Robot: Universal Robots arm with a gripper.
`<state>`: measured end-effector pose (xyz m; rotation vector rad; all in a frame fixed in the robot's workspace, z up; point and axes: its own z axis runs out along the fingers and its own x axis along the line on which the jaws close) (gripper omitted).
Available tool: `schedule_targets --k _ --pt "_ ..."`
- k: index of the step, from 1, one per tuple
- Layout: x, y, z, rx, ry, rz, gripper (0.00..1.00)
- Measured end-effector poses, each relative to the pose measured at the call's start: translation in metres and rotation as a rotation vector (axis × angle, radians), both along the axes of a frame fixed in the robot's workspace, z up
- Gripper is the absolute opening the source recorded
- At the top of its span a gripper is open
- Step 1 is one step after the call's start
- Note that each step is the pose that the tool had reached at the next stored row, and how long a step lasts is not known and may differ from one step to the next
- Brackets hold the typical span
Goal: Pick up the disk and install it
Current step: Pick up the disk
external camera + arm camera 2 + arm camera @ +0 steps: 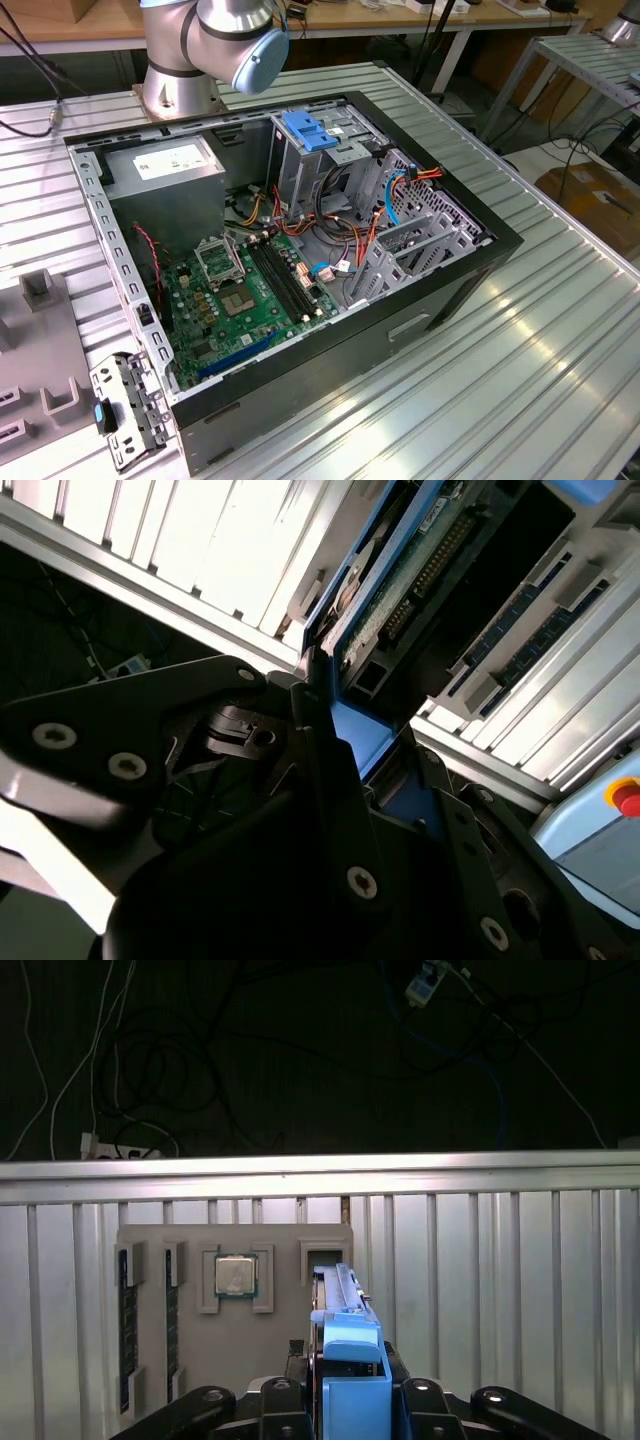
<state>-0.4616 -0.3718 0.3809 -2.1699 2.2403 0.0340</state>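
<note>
A silver and pale blue robot arm [215,40] stands on a ribbed aluminium worktop [520,350], behind an open black computer case [440,300] that lies on its side. Inside the case are a green motherboard [240,300], a grey metal box with a white sticker [170,165] and a tall grey cage topped by a flat blue plastic tab [310,130]. Part of a flat grey parts tray [40,340] lies on the worktop at the exterior view's left, beside the case.

In the first wrist view, the black gripper [352,1395] points at this grey tray [240,1360]. The disk [340,1300], a dark hard drive with blue plastic rails, hangs from the gripper above the tray. Its far end points towards a raised grey bracket. Its near end, capped in blue, lies within the gripper. The gripper is clamped on the disk.

A square silver processor chip [236,1277] sits in a recess of the tray near the disk. Two dark memory sticks [124,1330] lie in slots further along.

In the second wrist view, the disk [415,575] shows its green circuit board and a blue rail, and the gripper [375,770] is at its near end.
</note>
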Motion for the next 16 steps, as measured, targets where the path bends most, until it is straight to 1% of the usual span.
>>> schedule_targets --k 7,16 --pt "0.0000 0.0000 0.0030 -0.0001 0.0002 0.000 0.37" --pt "0.0000 0.0000 0.0032 -0.0001 0.0002 0.000 0.37"
